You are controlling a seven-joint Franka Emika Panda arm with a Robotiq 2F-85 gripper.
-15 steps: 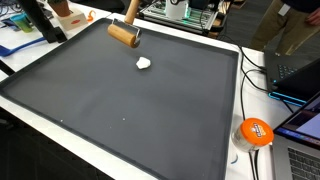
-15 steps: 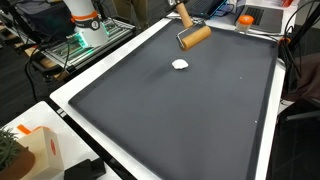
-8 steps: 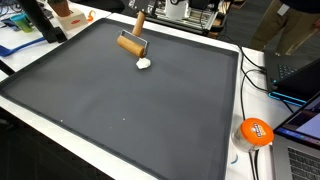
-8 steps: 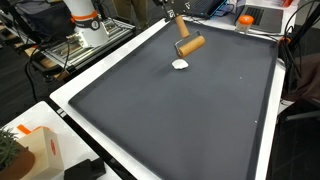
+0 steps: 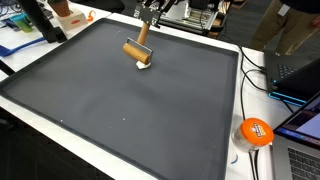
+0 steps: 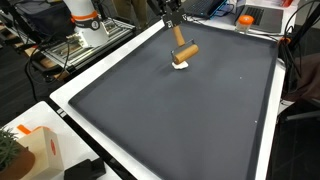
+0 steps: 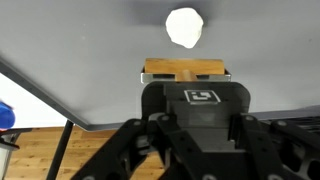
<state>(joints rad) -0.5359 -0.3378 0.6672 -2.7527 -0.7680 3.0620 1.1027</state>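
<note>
In an exterior view, the pincer (image 5: 149, 17) is clamped shut on the handle of the wooden roller with a cylindrical head (image 5: 136, 50). The head sits just at the small white doughy lump (image 5: 146, 66) on the dark grey mat (image 5: 120, 115). The lump looks rounded rather than flattened, so most of the rolling seems left.

In an exterior view, the roller (image 6: 185, 54) overlaps the lump (image 6: 180, 66); whether they touch cannot be told.

In the wrist view, the pincer (image 7: 190, 88) hides its own fingers and most of the handle. Only a bit of the handle, the roller's wooden edge (image 7: 185, 68) and the lump (image 7: 185, 27) beyond it show.
</note>
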